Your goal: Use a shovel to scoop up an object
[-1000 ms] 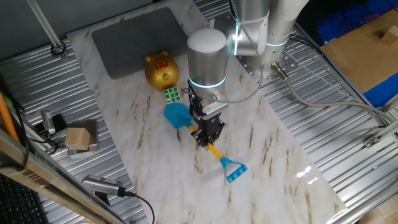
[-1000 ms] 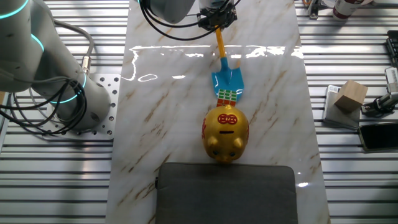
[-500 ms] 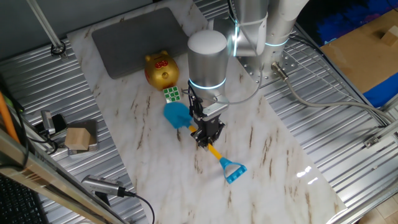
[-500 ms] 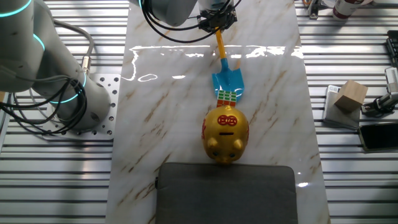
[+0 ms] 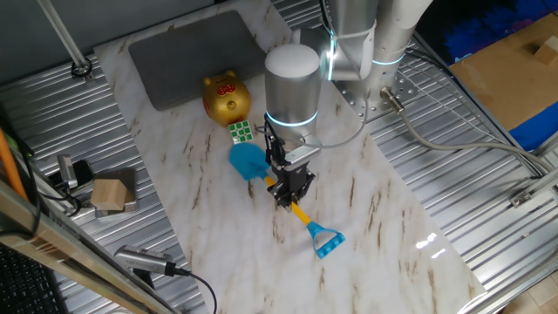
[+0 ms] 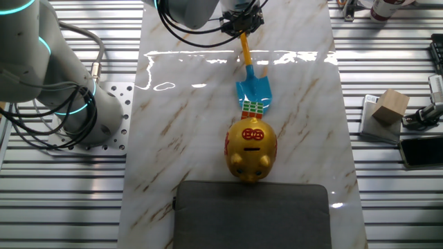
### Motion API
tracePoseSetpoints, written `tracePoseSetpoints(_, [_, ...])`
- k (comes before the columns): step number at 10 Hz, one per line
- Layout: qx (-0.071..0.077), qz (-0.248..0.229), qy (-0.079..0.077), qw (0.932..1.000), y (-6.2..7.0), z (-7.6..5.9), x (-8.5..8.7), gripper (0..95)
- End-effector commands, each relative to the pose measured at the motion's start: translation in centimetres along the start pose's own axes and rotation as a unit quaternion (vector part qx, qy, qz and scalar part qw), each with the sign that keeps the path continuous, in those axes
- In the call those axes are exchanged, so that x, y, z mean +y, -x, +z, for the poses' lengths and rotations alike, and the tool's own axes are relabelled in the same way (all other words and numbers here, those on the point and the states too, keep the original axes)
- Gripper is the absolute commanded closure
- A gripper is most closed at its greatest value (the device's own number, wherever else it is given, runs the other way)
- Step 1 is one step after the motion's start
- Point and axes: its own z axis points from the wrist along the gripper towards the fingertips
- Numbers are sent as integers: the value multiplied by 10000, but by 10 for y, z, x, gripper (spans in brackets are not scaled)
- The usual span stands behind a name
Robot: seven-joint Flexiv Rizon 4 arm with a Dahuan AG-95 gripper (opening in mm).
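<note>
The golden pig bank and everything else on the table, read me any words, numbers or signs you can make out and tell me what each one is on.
Golden pig bank: red marks on its back and side, too small and blurred to read as any character.
Puzzle cube: plain coloured squares, no text.
Shovel: no lettering visible.
Wooden block: no marking visible.
Cardboard box: no readable print.
No text can be quoted from either view.

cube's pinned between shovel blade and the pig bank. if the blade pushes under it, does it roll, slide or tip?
The puzzle cube has flat faces, so rolling is unlikely; it probably slides on the glossy marble table. With the golden pig bank right behind it, it may tip or ride onto the shovel blade. The thin shaft held by the gripper may flex.
</note>
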Motion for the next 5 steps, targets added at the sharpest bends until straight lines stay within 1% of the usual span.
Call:
tracePoseSetpoints(1, [-32, 49, 10, 10000, 0, -4, 2, 950])
tracePoseSetpoints(4, [12, 131, 12, 9999, 0, -7, 2, 950])
tracePoseSetpoints(5, [77, 153, 23, 9999, 0, -7, 2, 950])
